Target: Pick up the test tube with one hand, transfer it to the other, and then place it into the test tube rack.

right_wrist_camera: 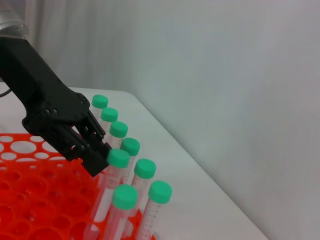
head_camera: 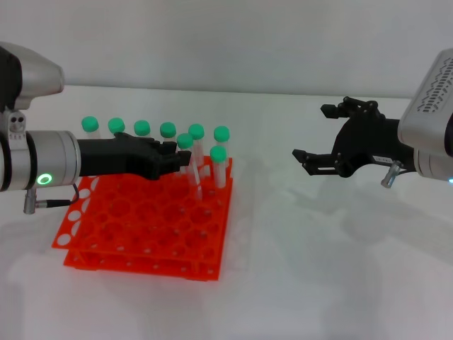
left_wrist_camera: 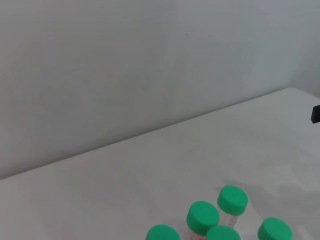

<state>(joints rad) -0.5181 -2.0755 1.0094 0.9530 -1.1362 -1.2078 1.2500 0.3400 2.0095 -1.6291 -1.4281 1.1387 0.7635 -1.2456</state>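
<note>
The orange-red test tube rack (head_camera: 141, 234) stands at the left, with a row of green-capped tubes along its far edge. My left gripper (head_camera: 178, 157) reaches over the rack and is opening around the test tube (head_camera: 185, 142) just under its green cap. The tube leans slightly, with its lower end down in the rack's holes. The right wrist view shows the left gripper's fingertips (right_wrist_camera: 97, 157) against this tube (right_wrist_camera: 118, 158). My right gripper (head_camera: 310, 133) hangs open and empty above the table, well to the right of the rack.
Several other green-capped tubes (head_camera: 141, 127) stand in the rack's back row, and one (head_camera: 218, 153) stands in front at the right corner. Their caps show in the left wrist view (left_wrist_camera: 232, 198). The white table (head_camera: 318, 269) ends at a pale wall behind.
</note>
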